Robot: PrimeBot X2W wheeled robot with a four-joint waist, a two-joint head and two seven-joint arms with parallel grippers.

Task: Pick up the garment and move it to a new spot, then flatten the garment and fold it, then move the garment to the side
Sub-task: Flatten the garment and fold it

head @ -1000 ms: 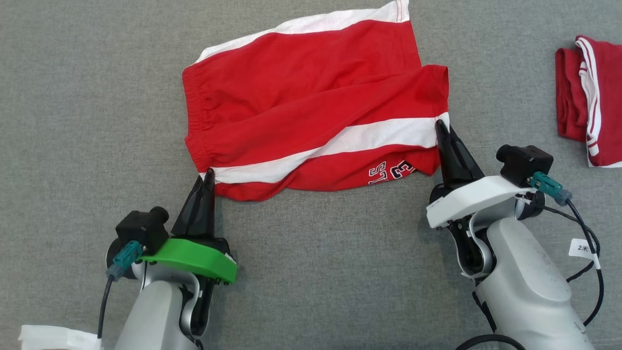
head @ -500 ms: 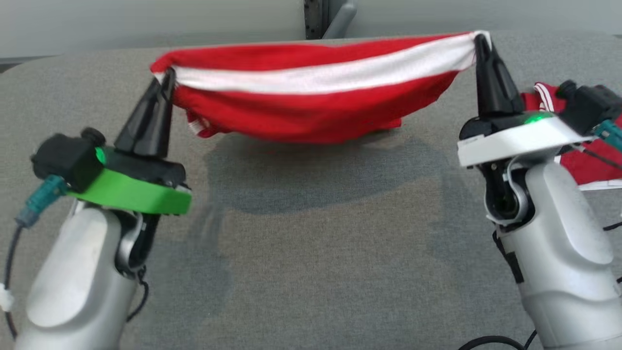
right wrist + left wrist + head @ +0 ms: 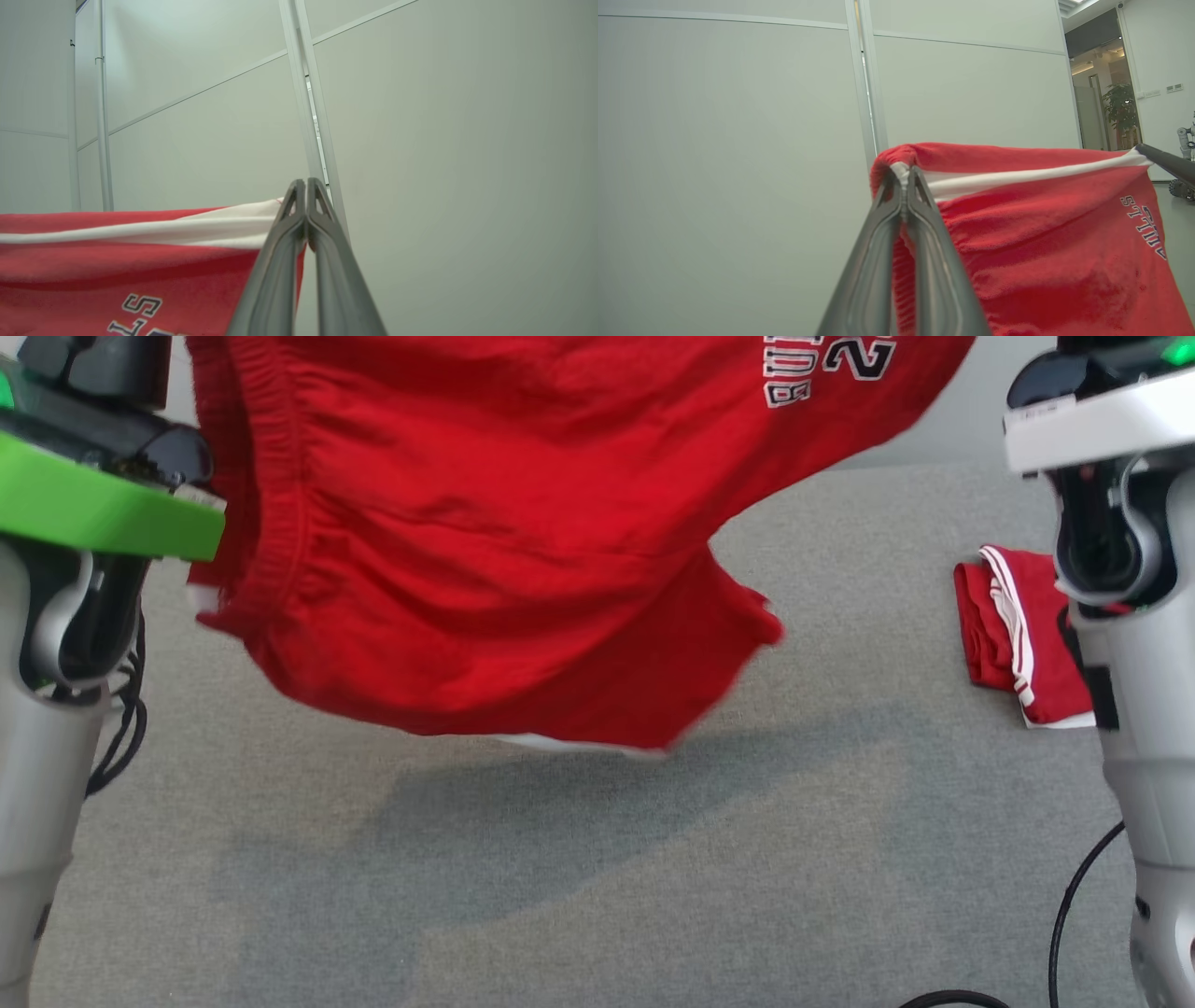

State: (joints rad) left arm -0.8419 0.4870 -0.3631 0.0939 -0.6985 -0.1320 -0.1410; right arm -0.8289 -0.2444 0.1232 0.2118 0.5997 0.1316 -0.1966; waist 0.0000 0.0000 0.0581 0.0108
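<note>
Currently the task stands in its first stage: pick-up is complete and the transfer is under way.

Claw state:
- The left gripper (image 3: 903, 175) is clenched on the waistband corner of the garment (image 3: 485, 551), a pair of red shorts. Cloth bunches right at its fingertips and falls away below them, towards the other claw.
- The right gripper (image 3: 306, 184) is clenched on the opposite corner, at the leg hem. The white stripe (image 3: 187, 228) ends between its tips, and the printed lettering sits just below them.

Garment position: the stripe edge spans from one claw to the other, nearly level and drawn fairly taut. The body of the shorts hangs beneath both claws. It appears to be clear of the grey padded surface (image 3: 560, 877), which lies well below the claws and carries the garment's shadow.

Steps judged complete: both corners grasped; garment raised.

Steps judged outstanding:
1. Carry the garment to the new spot and lower it.
2. Flatten it; the hanging cloth is creased and one leg is doubled over.
3. Fold it.
4. Move it to the side.

Note: a folded red garment (image 3: 1022, 644) lies on the surface below the right claw, apart from the hanging shorts. Set-down should presumably stay clear of it.
</note>
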